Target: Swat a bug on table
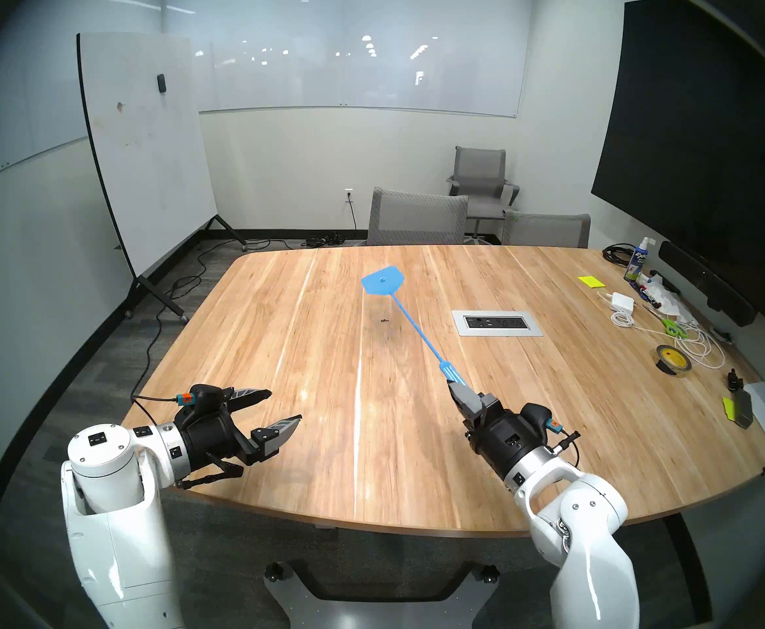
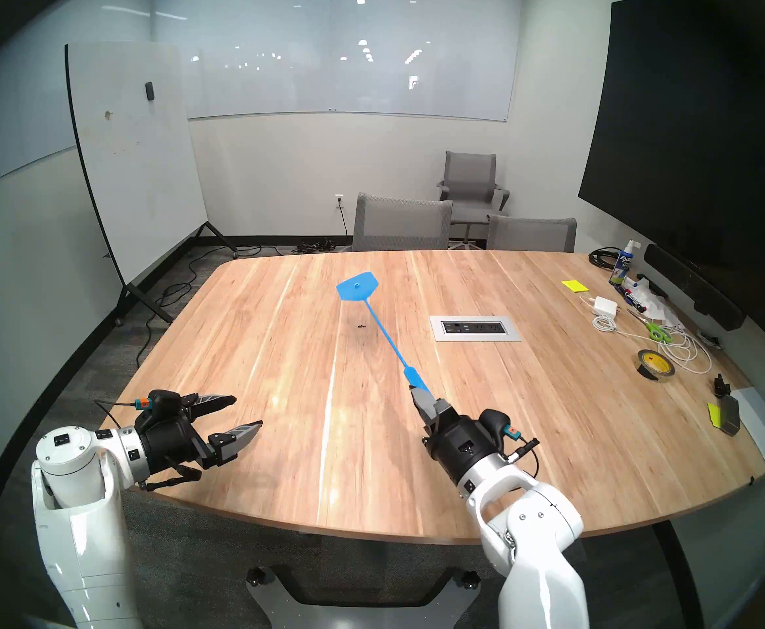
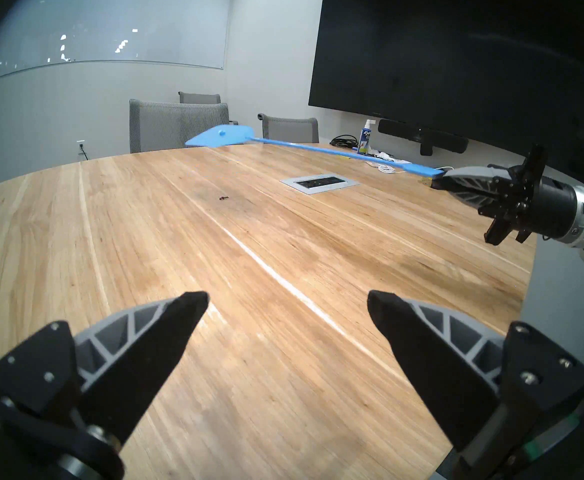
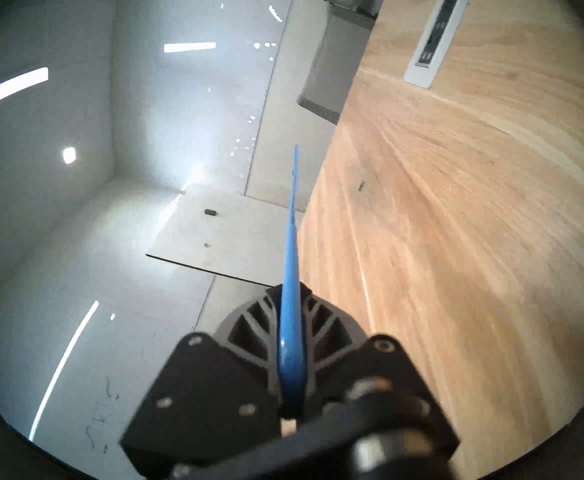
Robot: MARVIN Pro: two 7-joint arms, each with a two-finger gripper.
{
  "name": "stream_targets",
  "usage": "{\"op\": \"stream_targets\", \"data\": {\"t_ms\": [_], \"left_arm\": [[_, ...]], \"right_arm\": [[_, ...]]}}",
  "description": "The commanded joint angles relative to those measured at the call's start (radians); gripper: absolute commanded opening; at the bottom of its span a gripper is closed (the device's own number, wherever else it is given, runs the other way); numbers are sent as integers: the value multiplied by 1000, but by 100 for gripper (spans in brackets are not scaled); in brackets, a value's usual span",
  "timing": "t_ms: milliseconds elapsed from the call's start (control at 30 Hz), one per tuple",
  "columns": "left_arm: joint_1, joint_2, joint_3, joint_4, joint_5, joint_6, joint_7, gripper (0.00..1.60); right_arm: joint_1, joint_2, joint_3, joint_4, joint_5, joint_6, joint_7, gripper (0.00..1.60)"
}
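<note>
Gripping the light, whippy swatter (image 1: 398,312) by its handle end, the right gripper (image 1: 455,390) is clamped tight; the bug (image 1: 385,320) lies left of the shaft.

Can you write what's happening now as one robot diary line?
right gripper: shut on blue swatter, raised | bug: unswatted on table | left gripper: open, empty

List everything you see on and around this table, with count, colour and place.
table: one, light wood, centre
bug: one, dark, mid-table, left of the swatter's stem
fly swatter: one, blue, held above the table
outlet panel: one, silver, set in the table
scissors: one, green handles, right side
tape roll: one, dark, right side
spray bottle: one, blue and white, far right
chairs: three, grey, behind the table
whiteboard: one, white, left
left tool: open, empty
right tool: shut on the swatter handle
</note>
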Motion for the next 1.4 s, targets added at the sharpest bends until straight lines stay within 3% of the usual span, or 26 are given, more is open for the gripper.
{"op": "stream_targets", "data": {"t_ms": [0, 267, 433, 633, 700, 733, 833, 900, 1100, 1200, 1233, 1267, 1333, 1367], "left_arm": [[0, 2, 2, -13, -5, -1, 0, 160], [1, 2, 2, -15, -6, 0, 1, 160], [2, 2, 3, -16, -6, 0, 2, 160], [2, 2, 3, -16, -7, 0, 3, 160], [1, 2, 2, -16, -6, 0, 2, 160], [0, 2, 2, -14, -5, -1, 1, 160], [-1, 3, 2, -11, -4, -1, 0, 160], [-2, 3, 2, -11, -4, -1, 0, 160], [-1, 2, 2, -13, -4, -1, 0, 160], [0, 2, 2, -14, -5, 0, 0, 160], [0, 2, 2, -14, -5, -1, 0, 160], [0, 2, 2, -14, -5, -1, 0, 160], [-1, 2, 2, -13, -4, -1, 0, 160], [-1, 2, 2, -13, -4, -1, -1, 160]], "right_arm": [[-57, -16, 53, -116, 103, 26, 68, 0], [-100, -20, 118, -173, 228, 97, 75, 0], [-109, -25, 119, -181, 253, 123, 36, 0], [-109, -36, 78, -161, 206, 109, -6, 0], [-93, -30, 56, -153, 190, 119, -90, 0], [-81, -21, 37, -126, 117, 105, -107, 0], [-43, -11, -11, -22, 69, 98, -189, 0], [-46, -6, -21, -1, 44, 88, -201, 0], [17, 38, -113, 121, -19, -20, -329, 0], [19, 51, -152, 92, 2, -84, -385, 0], [16, 48, -147, 77, -6, -81, -364, 0], [8, 43, -142, 59, 47, -72, -342, 0], [-9, 35, -133, 3, 14, -89, -301, 0], [-12, 32, -127, -12, 43, -72, -294, 0]]}}
